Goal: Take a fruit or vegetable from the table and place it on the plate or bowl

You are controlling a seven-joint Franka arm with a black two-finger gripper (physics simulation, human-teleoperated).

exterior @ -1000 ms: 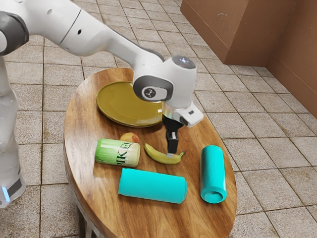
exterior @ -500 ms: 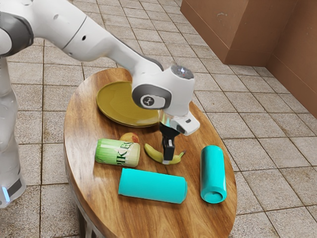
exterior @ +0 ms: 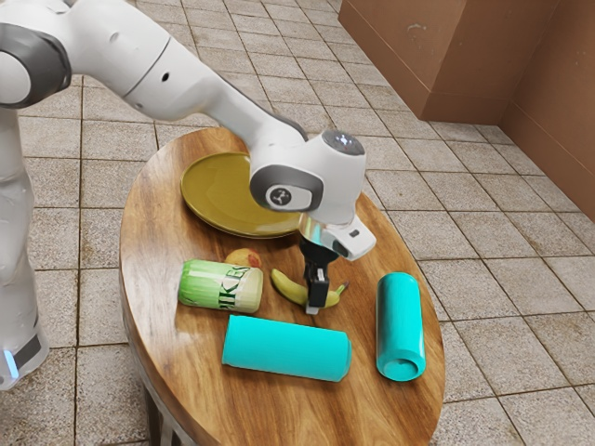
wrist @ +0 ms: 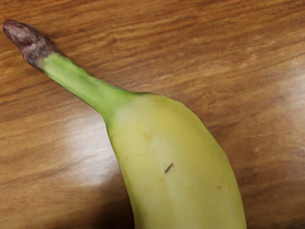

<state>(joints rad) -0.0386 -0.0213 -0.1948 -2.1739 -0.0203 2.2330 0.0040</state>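
Exterior view: end effector down at the banana, part of the fruit behind it, open or clamped impossible to tell.

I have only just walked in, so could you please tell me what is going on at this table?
The robot's gripper is down at the banana, near its stem end, on the wooden table. The banana lies on the wood, not yet on the olive plate behind it. A green can and two teal cylinders lie nearby.

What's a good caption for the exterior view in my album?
Gripper at the banana, plate nearby.
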